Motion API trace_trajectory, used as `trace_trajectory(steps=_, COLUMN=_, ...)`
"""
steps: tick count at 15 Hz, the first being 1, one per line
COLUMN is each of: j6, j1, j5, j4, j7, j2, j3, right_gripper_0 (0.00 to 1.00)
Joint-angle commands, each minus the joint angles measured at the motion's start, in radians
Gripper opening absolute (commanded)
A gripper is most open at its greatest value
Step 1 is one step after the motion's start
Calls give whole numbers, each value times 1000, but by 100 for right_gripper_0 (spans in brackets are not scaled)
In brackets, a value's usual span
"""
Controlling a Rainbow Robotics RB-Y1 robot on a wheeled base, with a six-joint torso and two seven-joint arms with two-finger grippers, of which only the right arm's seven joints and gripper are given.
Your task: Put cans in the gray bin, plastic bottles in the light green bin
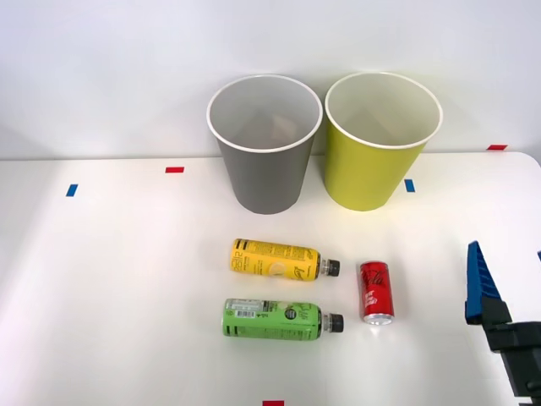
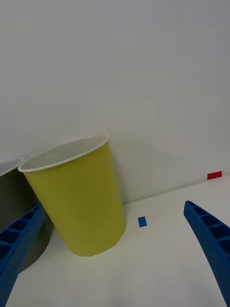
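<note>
The gray bin [image 1: 265, 173] and the light green bin [image 1: 372, 165] stand upright side by side at the back of the table. In front of them lie the yellow-labelled plastic bottle [image 1: 275, 259] and the green-labelled one [image 1: 272, 319], black caps pointing right. A red can [image 1: 376, 292] lies on its side just right of the caps. My right gripper [image 1: 505, 254] hovers open and holding nothing at the right edge, well right of the can. In the wrist view the gripper [image 2: 113, 206] faces the light green bin [image 2: 79, 201], with the gray bin [image 2: 12, 189] beside it.
Small red and blue tape marks dot the white table [image 1: 110, 279], among them a blue one [image 2: 142, 221] beside the light green bin. A plain white wall rises right behind the bins. Faint pinkish colour shows inside the gray bin; I cannot tell what it is.
</note>
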Motion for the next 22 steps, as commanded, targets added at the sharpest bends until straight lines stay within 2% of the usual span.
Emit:
trace_trajectory(steps=1, j6=-57, j1=-34, j5=44, j4=158, j7=-12, j2=105, j3=0, right_gripper_0=100)
trace_trajectory(steps=3, j6=-60, j1=-48, j5=77, j4=218, j7=-15, j2=175, j3=-6, right_gripper_0=100)
trace_trajectory(steps=5, j6=-60, j1=-48, j5=110, j4=253, j7=-18, j2=215, j3=-5, right_gripper_0=100)
trace_trajectory(steps=11, j6=-44, j1=-51, j5=213, j4=308, j7=-38, j2=224, j3=6, right_gripper_0=100)
trace_trajectory(steps=12, j6=-37, j1=-56, j5=271, j4=310, j7=-92, j2=226, j3=-3, right_gripper_0=100)
trace_trajectory(steps=14, j6=-31, j1=-53, j5=449, j4=310, j7=-307, j2=229, j3=-40, right_gripper_0=100)
trace_trajectory(steps=15, j6=-31, j1=-46, j5=520, j4=310, j7=-366, j2=233, j3=-60, right_gripper_0=100)
trace_trajectory(steps=20, j6=-52, j1=9, j5=732, j4=310, j7=-535, j2=223, j3=-105, right_gripper_0=100)
trace_trajectory(steps=22, j6=-83, j1=52, j5=747, j4=310, j7=-535, j2=223, j3=-114, right_gripper_0=100)
